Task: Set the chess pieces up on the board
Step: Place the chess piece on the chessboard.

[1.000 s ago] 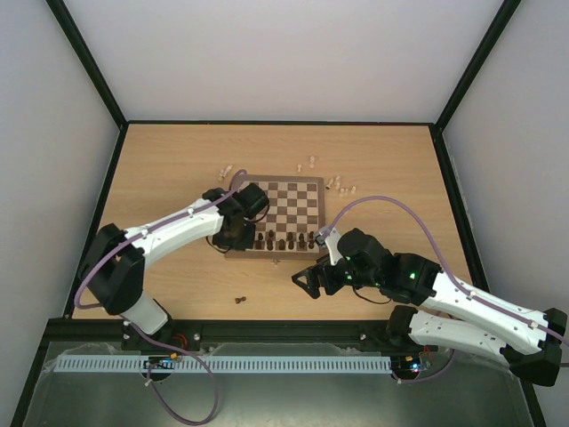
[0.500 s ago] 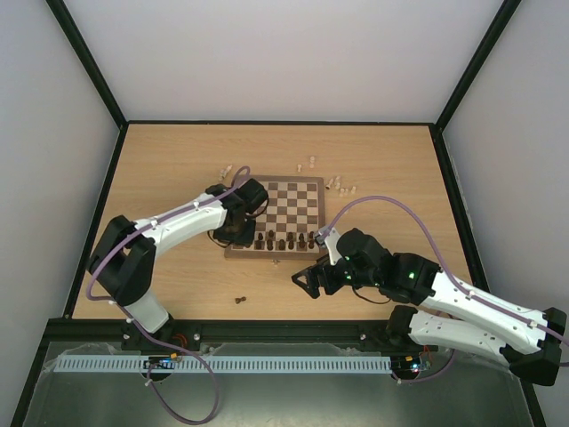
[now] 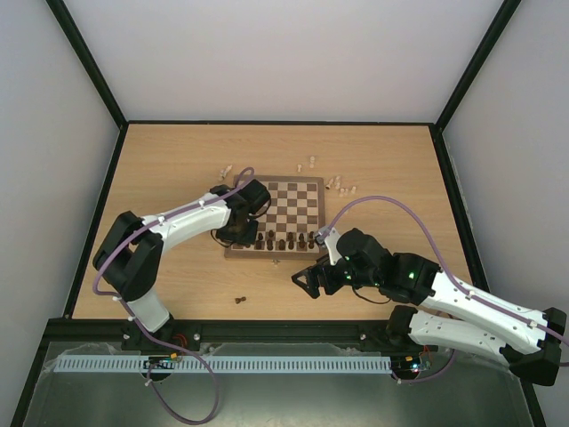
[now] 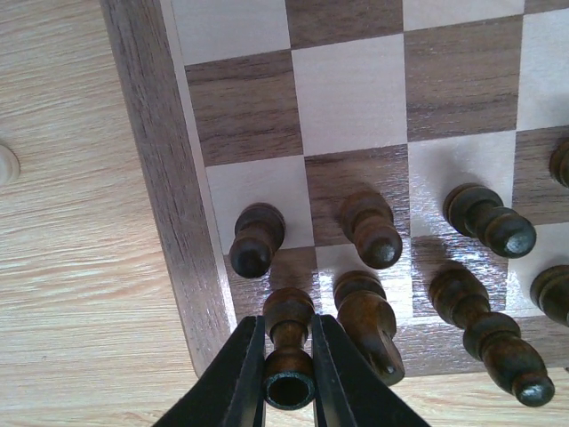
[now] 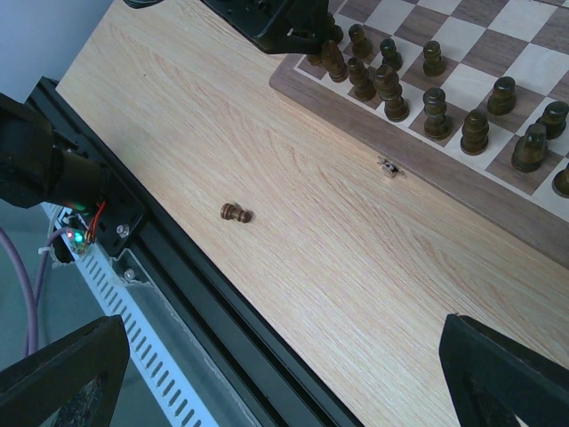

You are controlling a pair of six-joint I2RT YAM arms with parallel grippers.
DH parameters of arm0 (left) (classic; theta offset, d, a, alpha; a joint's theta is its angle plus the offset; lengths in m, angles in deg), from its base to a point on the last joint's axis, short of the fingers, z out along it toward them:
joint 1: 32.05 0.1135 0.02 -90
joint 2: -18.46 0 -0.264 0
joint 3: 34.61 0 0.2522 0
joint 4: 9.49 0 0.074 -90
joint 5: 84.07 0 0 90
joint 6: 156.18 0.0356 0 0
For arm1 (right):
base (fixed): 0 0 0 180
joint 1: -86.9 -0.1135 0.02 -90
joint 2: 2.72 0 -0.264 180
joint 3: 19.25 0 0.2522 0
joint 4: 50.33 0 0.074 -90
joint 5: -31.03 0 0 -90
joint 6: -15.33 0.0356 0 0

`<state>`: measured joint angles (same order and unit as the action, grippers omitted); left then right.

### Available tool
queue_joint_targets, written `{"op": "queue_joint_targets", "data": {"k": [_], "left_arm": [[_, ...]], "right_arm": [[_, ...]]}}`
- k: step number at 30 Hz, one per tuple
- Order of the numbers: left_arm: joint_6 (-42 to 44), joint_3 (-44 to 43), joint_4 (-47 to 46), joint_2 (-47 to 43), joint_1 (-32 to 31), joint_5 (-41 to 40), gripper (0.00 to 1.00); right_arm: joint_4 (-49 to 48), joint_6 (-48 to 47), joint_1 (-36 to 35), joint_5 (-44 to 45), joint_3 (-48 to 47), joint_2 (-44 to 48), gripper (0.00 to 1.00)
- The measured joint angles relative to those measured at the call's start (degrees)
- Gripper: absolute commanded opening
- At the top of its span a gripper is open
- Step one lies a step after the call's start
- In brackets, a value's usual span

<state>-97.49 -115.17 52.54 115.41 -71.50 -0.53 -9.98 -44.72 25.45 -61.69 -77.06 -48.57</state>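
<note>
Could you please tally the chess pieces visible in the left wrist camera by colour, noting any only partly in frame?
Dark pieces on the board, whole in view: 5
Dark piece held in the left gripper: 1
Dark pieces cut off at the right edge: 2
Pale piece on the table, cut off at the left edge: 1
Total: 9

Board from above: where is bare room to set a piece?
Free: the board's middle and far ranks, between the dark pieces and the far border; the tabletop between the near border and the arms' bases, bar one fallen piece. Crowded: the near two ranks, where the left claw grips one.
</note>
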Motion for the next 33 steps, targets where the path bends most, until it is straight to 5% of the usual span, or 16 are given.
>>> {"op": "queue_joint_targets", "data": {"k": [26, 33], "left_arm": [[0.5, 0.9, -0.4, 0.3, 0.5, -0.4, 0.26], [0.1, 0.0, 1.1, -0.2, 0.6, -1.4, 0.44]], "right_arm": [[0.0, 0.0, 0.0, 0.0, 0.0, -0.3, 0.96], [0.0, 0.0, 0.0, 0.0, 0.0, -0.3, 0.96]]}}
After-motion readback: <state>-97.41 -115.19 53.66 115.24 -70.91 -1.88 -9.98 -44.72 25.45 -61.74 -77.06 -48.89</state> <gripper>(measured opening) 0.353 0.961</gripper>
